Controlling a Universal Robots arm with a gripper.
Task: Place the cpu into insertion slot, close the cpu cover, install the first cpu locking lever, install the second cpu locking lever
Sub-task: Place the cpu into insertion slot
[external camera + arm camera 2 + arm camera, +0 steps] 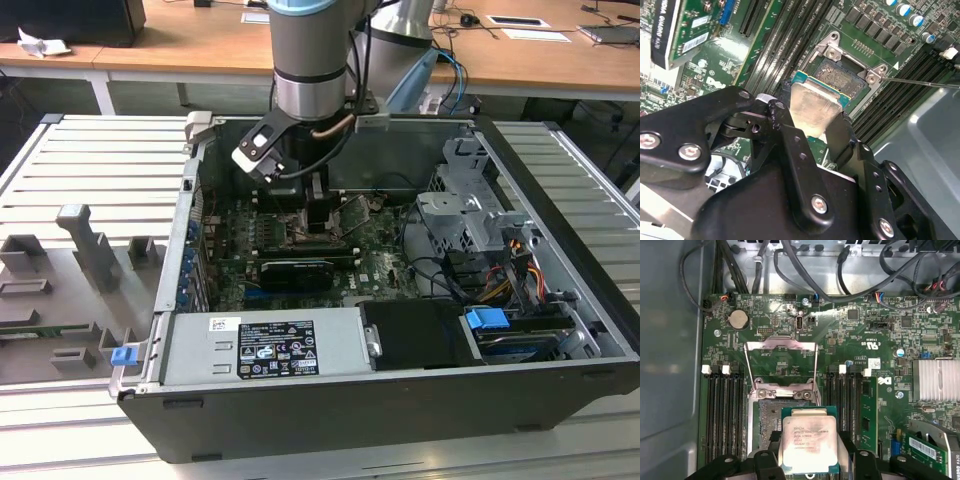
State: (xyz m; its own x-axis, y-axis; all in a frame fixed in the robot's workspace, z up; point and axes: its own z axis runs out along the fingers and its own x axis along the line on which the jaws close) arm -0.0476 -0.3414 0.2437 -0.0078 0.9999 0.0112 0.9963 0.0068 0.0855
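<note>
Wooden desks run along the back of the room. In front of them a ribbed metal surface carries grey fixtures at the exterior view's left and an open computer case in the middle. The arm reaches down into the case over the green board. The case walls, a drive cage and loose cables stand close around it — little free room on any side.

In the first wrist view the gripper has its 2 fingers drawn in narrowly on opposite edges of the cpu, metal top toward the camera. The chip hangs over one corner of the insertion slot, not yet seated; whether it touches the rim cannot be told. The cpu cover stands raised open — hinged at the slot's edge opposite the gripper. Long black memory slots flank the socket on both sides.
</note>
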